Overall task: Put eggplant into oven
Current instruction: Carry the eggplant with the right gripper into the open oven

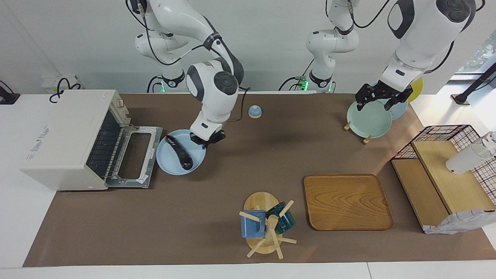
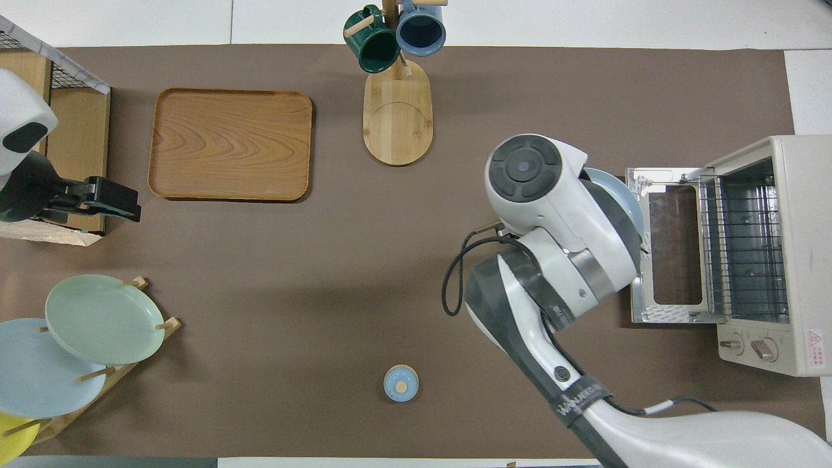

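The dark purple eggplant point(image 1: 179, 151) lies on a light blue plate point(image 1: 169, 164). My right gripper point(image 1: 208, 138) is shut on the plate's rim at the side away from the oven. The plate is beside the oven's open drop-down door point(image 1: 133, 155), with its rim overlapping the door's edge. The off-white oven point(image 1: 64, 135) stands at the right arm's end of the table, its wire rack bare point(image 2: 747, 253). In the overhead view the right arm hides the eggplant, and only a sliver of the plate point(image 2: 625, 195) shows. My left gripper point(image 1: 378, 101) waits near the plate rack.
A plate rack with a green plate point(image 1: 368, 120) stands near the left arm's base. A wooden tray point(image 1: 347, 201), a mug tree with two mugs point(image 1: 265, 224), a small blue knob-topped lid point(image 1: 254, 111) and a wire basket with wooden shelves point(image 1: 445, 166) are also on the table.
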Robot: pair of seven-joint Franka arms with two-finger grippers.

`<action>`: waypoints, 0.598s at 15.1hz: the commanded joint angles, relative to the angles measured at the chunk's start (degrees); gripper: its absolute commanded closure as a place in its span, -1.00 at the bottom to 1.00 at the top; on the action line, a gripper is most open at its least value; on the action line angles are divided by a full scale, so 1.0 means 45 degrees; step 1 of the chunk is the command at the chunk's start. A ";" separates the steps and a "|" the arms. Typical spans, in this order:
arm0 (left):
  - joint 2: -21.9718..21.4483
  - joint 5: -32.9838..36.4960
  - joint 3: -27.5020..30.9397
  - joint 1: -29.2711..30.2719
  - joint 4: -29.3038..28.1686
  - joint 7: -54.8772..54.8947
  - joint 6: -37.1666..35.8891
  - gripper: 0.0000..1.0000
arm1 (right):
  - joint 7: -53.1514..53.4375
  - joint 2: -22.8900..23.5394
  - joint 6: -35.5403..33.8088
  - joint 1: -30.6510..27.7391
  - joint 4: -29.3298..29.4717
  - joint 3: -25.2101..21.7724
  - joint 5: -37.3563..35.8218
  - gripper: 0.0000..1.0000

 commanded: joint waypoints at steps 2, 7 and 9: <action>-0.0119 -0.0008 -0.0059 0.0019 -0.0477 -0.0174 0.0808 -1.00 | -0.1666 -0.2248 0.0608 -0.1742 -0.2581 0.0183 -0.0494 1.00; -0.0119 -0.0009 -0.0059 -0.0020 -0.0596 -0.0371 0.0928 -1.00 | -0.4362 -0.2934 0.0978 -0.4010 -0.3364 0.0184 -0.0455 1.00; -0.0119 -0.0009 -0.0060 -0.0020 -0.0596 -0.0351 0.0850 -1.00 | -0.5048 -0.3051 0.1251 -0.4713 -0.3677 0.0183 -0.0455 1.00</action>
